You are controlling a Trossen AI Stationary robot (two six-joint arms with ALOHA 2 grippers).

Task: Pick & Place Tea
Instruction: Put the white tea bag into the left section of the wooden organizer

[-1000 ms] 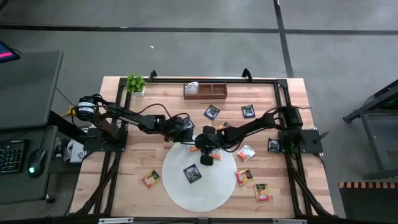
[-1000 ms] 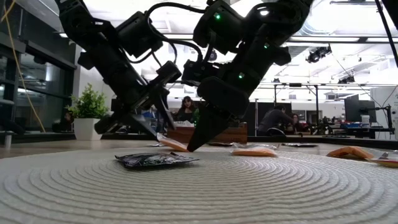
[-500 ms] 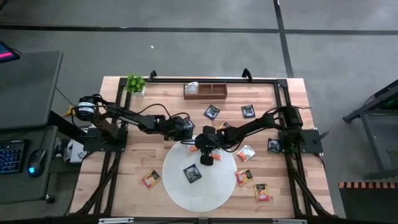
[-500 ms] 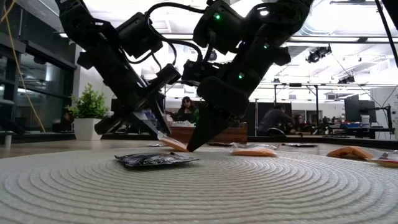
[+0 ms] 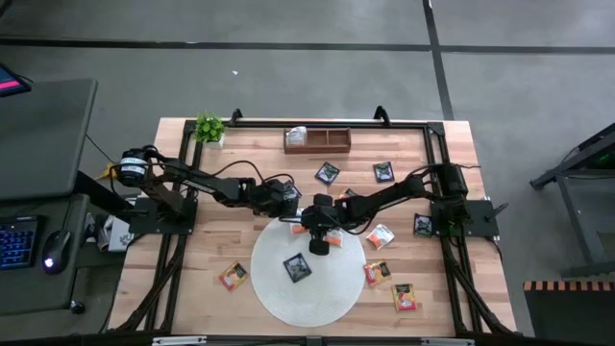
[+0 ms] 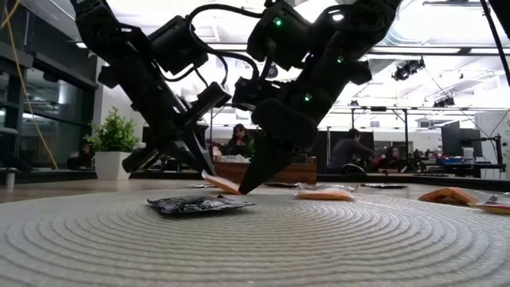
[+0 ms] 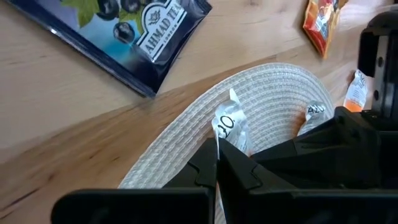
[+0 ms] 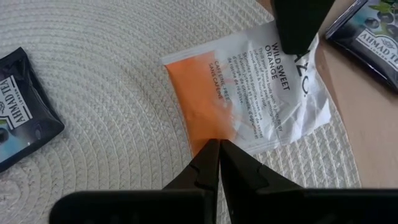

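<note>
Both arms were matte black, built of blocky jointed segments with looping black cables. Green indicator lights glowed on the upper housings, centre top of the low view. Fingers tapered to dark points.

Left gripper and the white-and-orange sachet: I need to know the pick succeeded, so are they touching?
Touching. The left wrist view shows the left gripper shut on the white-and-orange sachet's edge.

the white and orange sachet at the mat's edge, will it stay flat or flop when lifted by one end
The white-and-orange sachet looks thin and creased, so it would probably droop rather than stay rigid. It looks flat and light, so it may slide on the woven mat when nudged. The left gripper pinches only its edge, so it could swing.
</note>
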